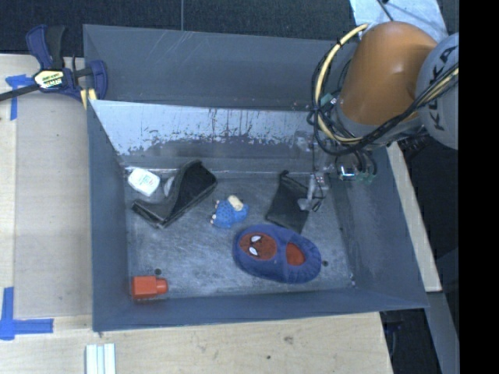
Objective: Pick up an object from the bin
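Working on black flat slab (287, 202): dark, matte, roughly rectangular. Sitting in right half of bin (195, 263), toward far wall. Long side running far to near, near end slanting a little left. Appearing tilted rather than lying flat; cannot tell for sure. Near end reaching far edge of blue slipper (278, 254), touching or just beside. My gripper (315, 197) hanging at its right edge.

Dark textured floor (234, 2) behind; pale wooden tabletop (234, 349) in front.
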